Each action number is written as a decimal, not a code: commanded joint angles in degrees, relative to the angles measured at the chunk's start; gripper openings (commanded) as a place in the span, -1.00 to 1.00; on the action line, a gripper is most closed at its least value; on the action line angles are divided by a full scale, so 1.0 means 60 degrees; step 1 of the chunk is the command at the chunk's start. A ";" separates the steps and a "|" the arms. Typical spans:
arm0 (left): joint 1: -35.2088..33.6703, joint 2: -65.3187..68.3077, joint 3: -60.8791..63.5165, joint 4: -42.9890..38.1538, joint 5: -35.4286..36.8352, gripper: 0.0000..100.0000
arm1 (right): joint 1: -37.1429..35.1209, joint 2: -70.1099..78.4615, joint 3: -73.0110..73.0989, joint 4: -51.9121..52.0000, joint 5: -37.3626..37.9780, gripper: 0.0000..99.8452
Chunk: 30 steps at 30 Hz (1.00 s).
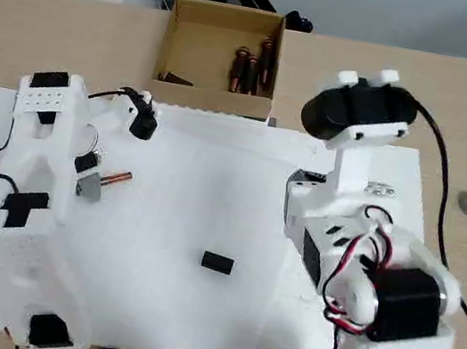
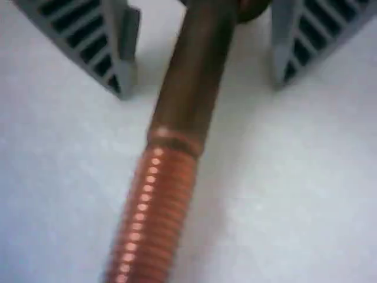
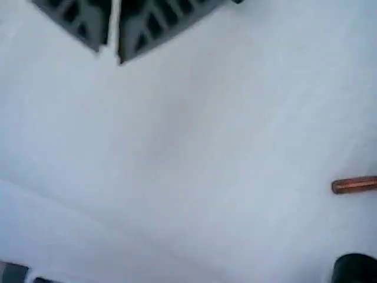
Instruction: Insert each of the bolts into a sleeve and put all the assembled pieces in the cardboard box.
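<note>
The left hand (image 2: pixel 201 79) stands wide astride the copper bolt (image 2: pixel 177 147) near the counter's (image 1: pixel 464 98) left edge, apparently to grip it; the right hand (image 3: pixel 112 41) hangs pinched together, empty.

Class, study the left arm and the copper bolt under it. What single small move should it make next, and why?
Probably close the left gripper on the bolt. Its fingers stand open on either side of the shank, with gaps on both sides, so nothing is gripped yet. The bolt lies on the white sheet, apart from the black sleeve it must enter.
</note>
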 commanded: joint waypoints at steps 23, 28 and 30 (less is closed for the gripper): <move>0.1275 -0.3048 -0.1824 0.1626 -0.1553 -0.99 | 0.0037 -0.0286 0.0454 -0.0212 0.0015 -0.99; 0.1407 -0.3267 -0.2234 0.1626 -0.2974 -0.92 | 0.0037 -0.0286 0.0454 -0.0212 0.0015 -0.99; 0.1597 -0.3194 -0.2234 0.1626 -0.3238 -0.88 | 0.0037 -0.0286 0.0454 -0.0212 0.0015 -0.99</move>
